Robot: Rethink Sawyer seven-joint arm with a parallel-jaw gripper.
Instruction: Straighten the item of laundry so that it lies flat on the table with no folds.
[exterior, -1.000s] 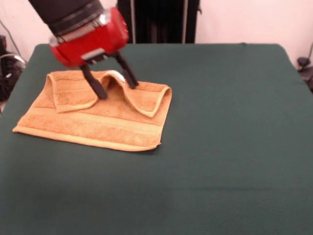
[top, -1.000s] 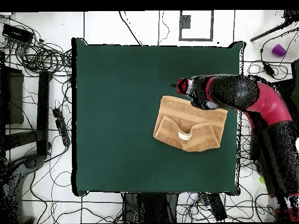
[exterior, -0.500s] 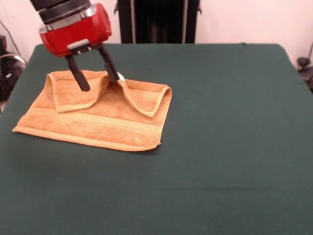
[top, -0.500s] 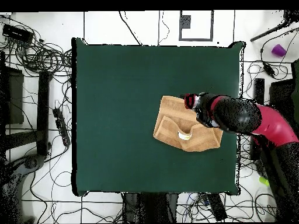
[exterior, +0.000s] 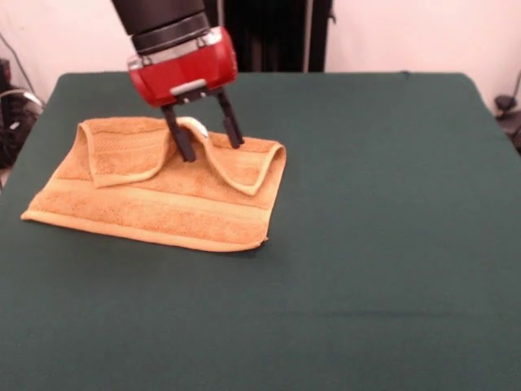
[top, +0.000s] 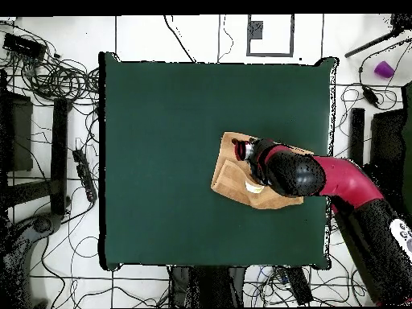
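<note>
While the towel (exterior: 159,191) lies on the left half of the table (exterior: 374,244) as seen from the front, it is far from flat: its far edge is folded over toward the near side in two flaps, one at the left and one at the right, with a dip between them where a small white label (exterior: 194,124) peeks out. One woven band runs across the near part of the towel, and that near edge lies straight on the green cloth, with the right corner close to the table's middle. Over the towel's near, unfolded part hangs the gripper (exterior: 206,139), its two dark fingers spread apart and pointing down; seen from the front, one fingertip appears at the dip beside the left flap, the other at the far edge of the right flap, and the label shows between them. Nothing is pinched between the fingers, and the tips hover above the terry. Above the fingers is the red wrist housing with a black arm section rising out of the top of the frame. From overhead, the arm (top: 338,181) reaches in from the right side and covers much of the towel (top: 229,173), leaving only its left portion showing. The rest of the table (top: 161,161) is bare green cloth.
</note>
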